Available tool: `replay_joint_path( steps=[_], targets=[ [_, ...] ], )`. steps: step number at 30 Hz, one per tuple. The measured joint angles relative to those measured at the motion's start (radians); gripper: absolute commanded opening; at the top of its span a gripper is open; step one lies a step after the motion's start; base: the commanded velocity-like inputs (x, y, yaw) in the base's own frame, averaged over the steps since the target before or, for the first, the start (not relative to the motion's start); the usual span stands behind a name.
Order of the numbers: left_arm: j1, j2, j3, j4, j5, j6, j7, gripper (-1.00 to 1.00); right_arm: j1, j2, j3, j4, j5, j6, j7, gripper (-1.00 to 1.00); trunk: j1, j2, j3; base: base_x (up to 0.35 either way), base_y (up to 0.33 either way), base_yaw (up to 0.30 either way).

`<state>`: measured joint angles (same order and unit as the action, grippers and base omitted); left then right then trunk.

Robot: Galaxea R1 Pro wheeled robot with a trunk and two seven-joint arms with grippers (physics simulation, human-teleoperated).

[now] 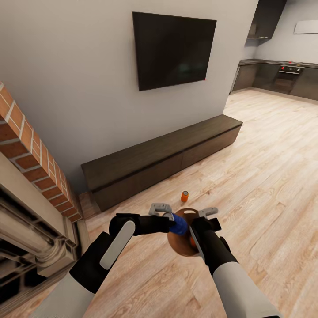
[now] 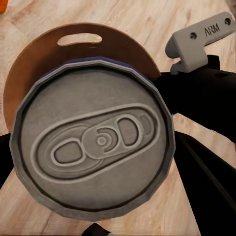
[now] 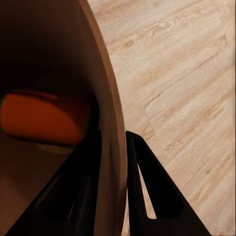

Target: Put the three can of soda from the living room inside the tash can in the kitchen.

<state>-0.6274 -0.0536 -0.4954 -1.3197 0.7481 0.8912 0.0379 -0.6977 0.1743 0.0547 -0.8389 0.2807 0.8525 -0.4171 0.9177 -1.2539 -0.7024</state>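
My left gripper grips the dark blue soda can above the round brown-tan bin; my right gripper pinches the bin's wall, low in the frame.

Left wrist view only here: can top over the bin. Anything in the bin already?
Observer: Yes. Right wrist view shows one orange can inside the trash can.
Operator: What's holding the bin?
Observer: The right gripper pinches its wall, one finger inside and one outside.
Operator: Third can?
Observer: The second orange can stands upright on the floor, between the bin and the bench.
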Motion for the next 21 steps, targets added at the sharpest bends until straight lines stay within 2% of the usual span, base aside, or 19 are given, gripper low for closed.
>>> replay_joint_path(
  steps=[2, 5, 7, 10, 14, 21],
  targets=[
    [0.000, 0.000, 0.000, 0.028, -0.002, -0.008, 0.000, -1.00, 0.000, 0.000, 0.020, -0.005, -0.016, 0.007, -0.001, -1.00, 0.000, 0.000, 0.000, 0.000, 0.000, 0.000],
    [-0.001, 0.000, -0.001, 0.065, 0.000, -0.037, 0.000, -1.00, 0.000, 0.000, 0.051, -0.011, -0.088, 0.016, 0.001, -1.00, 0.000, 0.000, 0.000, 0.000, 0.000, 0.000],
    [-0.001, 0.000, -0.001, 0.086, 0.000, -0.050, 0.000, -1.00, 0.000, 0.000, 0.072, -0.021, -0.115, 0.019, 0.002, -1.00, 0.000, 0.000, 0.000, 0.000, 0.000, 0.000],
    [-0.001, 0.000, -0.001, 0.118, -0.002, -0.061, 0.001, -1.00, 0.000, 0.000, 0.087, -0.031, -0.097, 0.034, -0.002, -1.00, 0.000, 0.000, 0.000, 0.000, 0.000, 0.000],
    [-0.002, 0.000, -0.002, 0.146, 0.001, -0.076, 0.000, -1.00, 0.000, 0.000, 0.094, -0.034, -0.120, 0.030, 0.000, -1.00, 0.000, 0.000, 0.000, 0.000, 0.000, 0.000],
    [-0.002, -0.001, -0.003, 0.196, -0.001, -0.116, 0.000, -1.00, 0.000, 0.000, 0.098, -0.037, -0.115, 0.034, -0.001, -1.00, 0.000, 0.000, 0.000, 0.000, 0.000, 0.000]
  ],
)
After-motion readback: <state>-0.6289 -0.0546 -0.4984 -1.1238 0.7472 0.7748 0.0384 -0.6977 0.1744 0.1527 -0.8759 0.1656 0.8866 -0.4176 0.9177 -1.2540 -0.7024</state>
